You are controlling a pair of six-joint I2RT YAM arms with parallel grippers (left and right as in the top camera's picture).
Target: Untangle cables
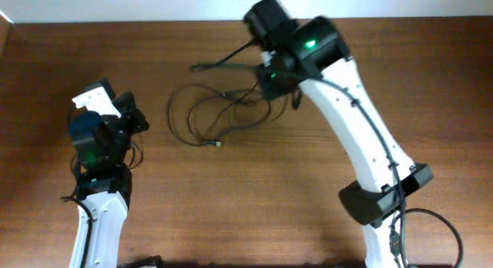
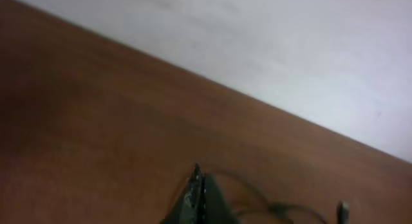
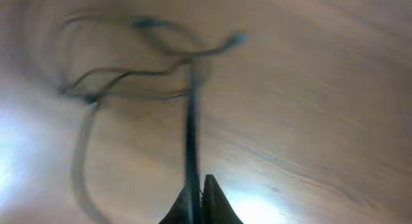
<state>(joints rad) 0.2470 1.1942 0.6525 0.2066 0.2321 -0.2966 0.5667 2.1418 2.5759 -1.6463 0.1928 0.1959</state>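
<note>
Left gripper (image 1: 132, 118) hangs over the left part of the wooden worktop (image 1: 254, 206), its jaws pressed together with nothing between them; in the left wrist view the dark fingertips (image 2: 197, 185) meet in a single point above bare wood, with a pale wall (image 2: 290, 50) beyond the worktop's far edge.

To its right, well apart from it, the cables (image 1: 171, 114) lie as loose, overlapping black loops on the worktop's middle, toward the far edge. A small plug (image 1: 216, 145) rests at the near side of the loops, and the right arm's own cable bends back at the far side.

Farther right, the right gripper (image 1: 267, 79) sits at the right edge of the tangle, mostly hidden under its own wrist in the overhead view. From the blurred right wrist view, the right gripper (image 3: 201, 197) is closed on one of the cables (image 3: 192, 121), which runs straight up from the pinched fingertips to the loops spread on the wood. Where the two cables cross or knot cannot be told.
</note>
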